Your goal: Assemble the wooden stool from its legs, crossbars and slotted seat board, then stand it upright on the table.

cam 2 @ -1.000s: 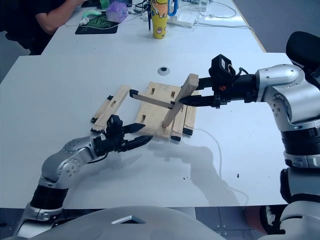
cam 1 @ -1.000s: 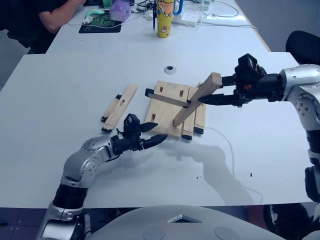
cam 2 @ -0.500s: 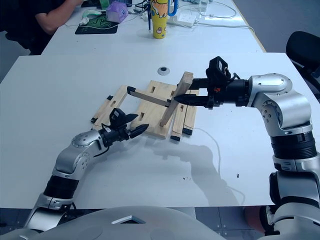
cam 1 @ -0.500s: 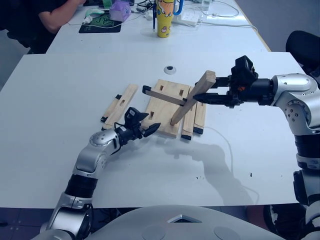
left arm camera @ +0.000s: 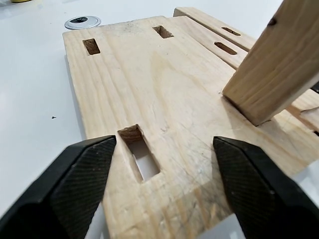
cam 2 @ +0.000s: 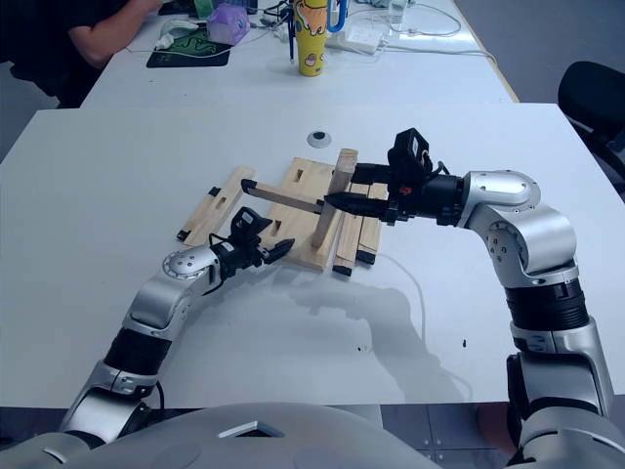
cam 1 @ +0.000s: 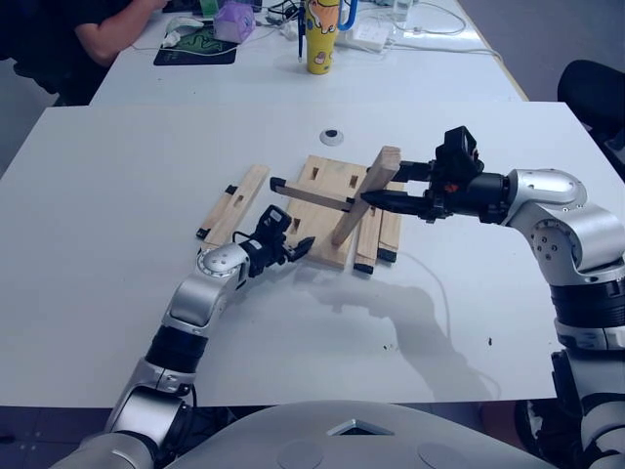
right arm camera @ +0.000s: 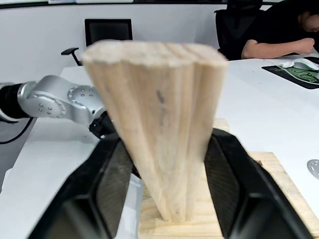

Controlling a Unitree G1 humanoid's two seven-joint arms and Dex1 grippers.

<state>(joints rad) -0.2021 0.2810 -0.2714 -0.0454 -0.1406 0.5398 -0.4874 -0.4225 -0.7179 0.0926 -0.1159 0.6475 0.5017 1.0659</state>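
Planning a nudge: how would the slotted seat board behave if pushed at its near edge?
The seat board lies flat on the table, so it would probably slide, not tip. Looks like stiff wood, unlikely to flex. The leg apparently fitted into it might pivot the slide.

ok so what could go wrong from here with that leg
The leg, held in the right gripper, stands tilted with its lower end in the near-right slot of the seat board; pressed down, it may jam. The left gripper is open around the board's near edge, not clamping it, so the board could slide. The crossbar juts from the leg unsupported and could twist loose.
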